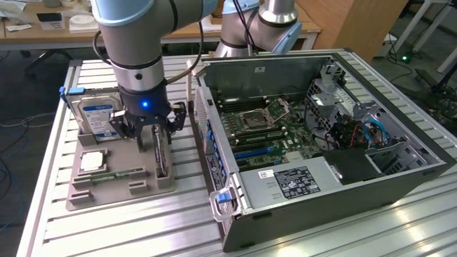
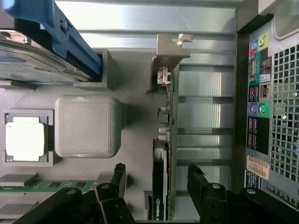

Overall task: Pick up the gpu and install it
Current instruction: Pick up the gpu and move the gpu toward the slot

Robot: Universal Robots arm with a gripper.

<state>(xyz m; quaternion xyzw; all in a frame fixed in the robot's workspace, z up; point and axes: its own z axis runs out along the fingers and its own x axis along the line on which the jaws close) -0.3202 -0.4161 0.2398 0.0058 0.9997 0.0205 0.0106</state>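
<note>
The gpu stands on its edge in a slot of the grey holder tray, its dark face and green board seen edge-on. In the wrist view the gpu runs lengthwise, and its silver end bracket is at the far end. My gripper hangs right over the card and is open. In the wrist view my gripper straddles the card, with one black finger on each side, and a gap remains between each finger and the card.
A hard drive with a blue-white label stands in the same tray, beside a processor chip and a green memory stick. The open computer case lies close to the exterior view's right of the tray, its rear ports facing the card.
</note>
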